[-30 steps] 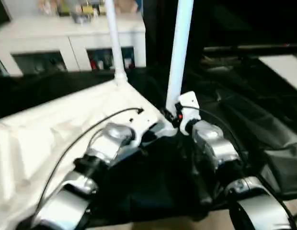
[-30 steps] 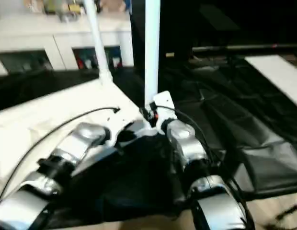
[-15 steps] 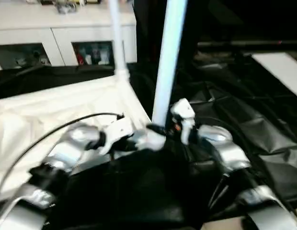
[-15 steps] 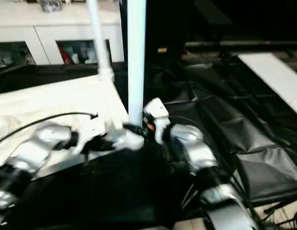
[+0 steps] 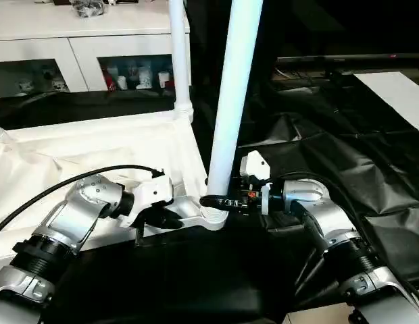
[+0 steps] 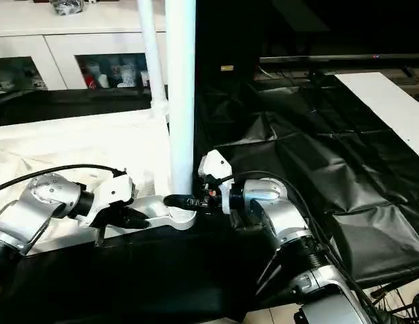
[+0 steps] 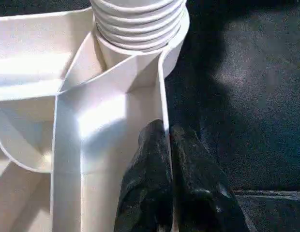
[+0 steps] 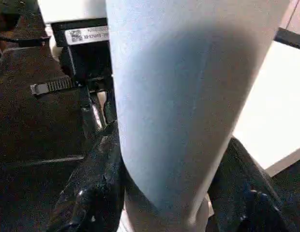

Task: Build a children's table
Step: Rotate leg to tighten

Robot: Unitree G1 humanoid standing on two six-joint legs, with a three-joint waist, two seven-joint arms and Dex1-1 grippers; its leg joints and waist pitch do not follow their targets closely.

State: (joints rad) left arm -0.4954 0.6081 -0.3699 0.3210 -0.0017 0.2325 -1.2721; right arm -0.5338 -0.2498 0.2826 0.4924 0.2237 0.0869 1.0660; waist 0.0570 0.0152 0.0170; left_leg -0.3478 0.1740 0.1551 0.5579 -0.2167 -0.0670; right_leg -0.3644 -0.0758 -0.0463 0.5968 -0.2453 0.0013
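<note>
Screwing the near leg [image 5: 230,101] into its corner socket [image 5: 213,217], by the look of it. To do it well: hold the leg straight up, press down gently, and turn right to the end of the ridged part [image 7: 138,19]. No tipping sideways, or else a crooked fit, maybe a stuck one. Hold the table top [image 5: 94,145] down firmly, to stop it spinning along with the leg.

Table top: upside down on the black sheet [image 5: 331,155], ribs up, in front of the white cabinet [image 5: 81,47]. Far leg [image 5: 179,54]: standing in the far corner. Near leg: standing in the near corner on the right.

Right gripper [image 5: 215,201]: reaching in level from the right, wrapped round the bottom of the near leg, one black finger on each side, touching it.

Left gripper [image 5: 162,217]: reaching in low from the left, squeezed tight on the thin rim wall [image 7: 162,96] just beside the socket, one finger inside, one outside.

Depth of the leg in the socket: hard to tell, perhaps not fully in, with ridges showing above the rim.
</note>
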